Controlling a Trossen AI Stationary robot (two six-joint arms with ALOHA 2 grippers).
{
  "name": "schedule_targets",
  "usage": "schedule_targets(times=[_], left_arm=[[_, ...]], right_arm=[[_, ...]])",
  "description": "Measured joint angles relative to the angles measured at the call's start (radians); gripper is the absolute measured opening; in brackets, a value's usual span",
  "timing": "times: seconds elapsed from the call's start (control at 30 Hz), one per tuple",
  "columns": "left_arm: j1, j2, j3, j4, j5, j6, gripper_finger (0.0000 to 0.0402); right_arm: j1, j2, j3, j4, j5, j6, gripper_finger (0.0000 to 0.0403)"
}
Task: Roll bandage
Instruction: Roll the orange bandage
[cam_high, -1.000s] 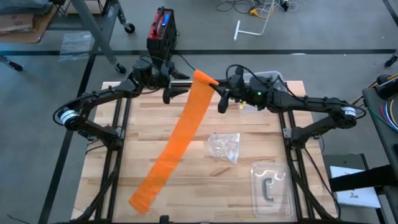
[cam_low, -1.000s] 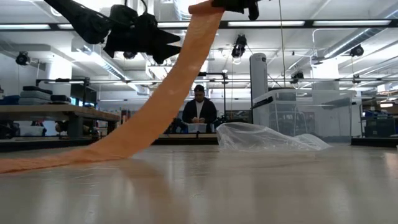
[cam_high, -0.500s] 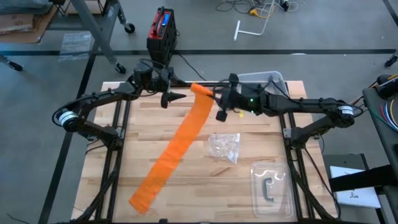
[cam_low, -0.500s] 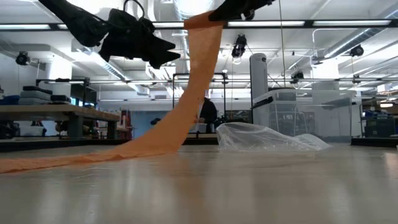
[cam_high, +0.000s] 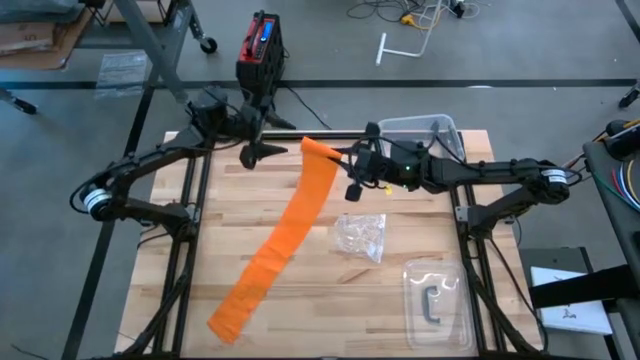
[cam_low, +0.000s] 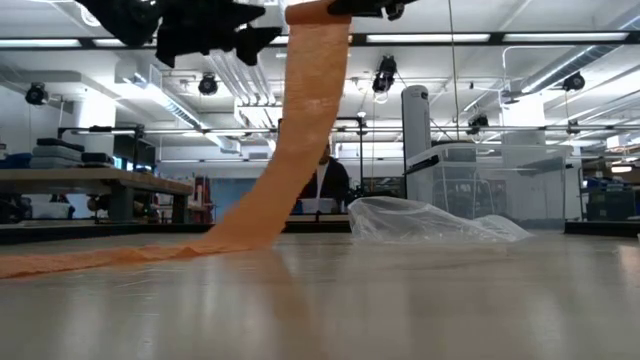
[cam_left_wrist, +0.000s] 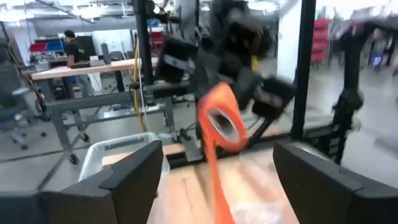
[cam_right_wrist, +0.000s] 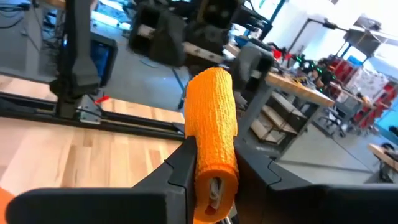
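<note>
- Right tool is clamped on the rolled end of the bandage, held high over the table's far side; the unrolled tail slopes down and lies flat toward the near left corner.
- Left tool hangs just beside the roll, fingers spread wide and empty.
- Rolling well likely means keeping the band taut and square to the roll — slack would wind crooked.
- Clear wrapper sits near the tail, probably clear of it.
</note>
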Motion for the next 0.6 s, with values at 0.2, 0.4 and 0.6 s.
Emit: schedule_targets(times=[0.2,0.4,0.6], left_arm=[[-0.076,0.042,0.041,0.003,0.01,-0.042,0.0323],[-0.106,0.029,0.041,0.002,0.018,-0.035,0.0324],[-0.147,0.054,0.04,0.019,-0.118,-0.008,0.0294]], right_arm=[[0.006,0.0,-0.001,-0.001,0.002,-0.008,0.0072],[0.008,-0.001,-0.002,-0.009,0.002,-0.015,0.0084],[0.006,-0.001,-0.002,-0.004,-0.018,-0.016,0.0077]])
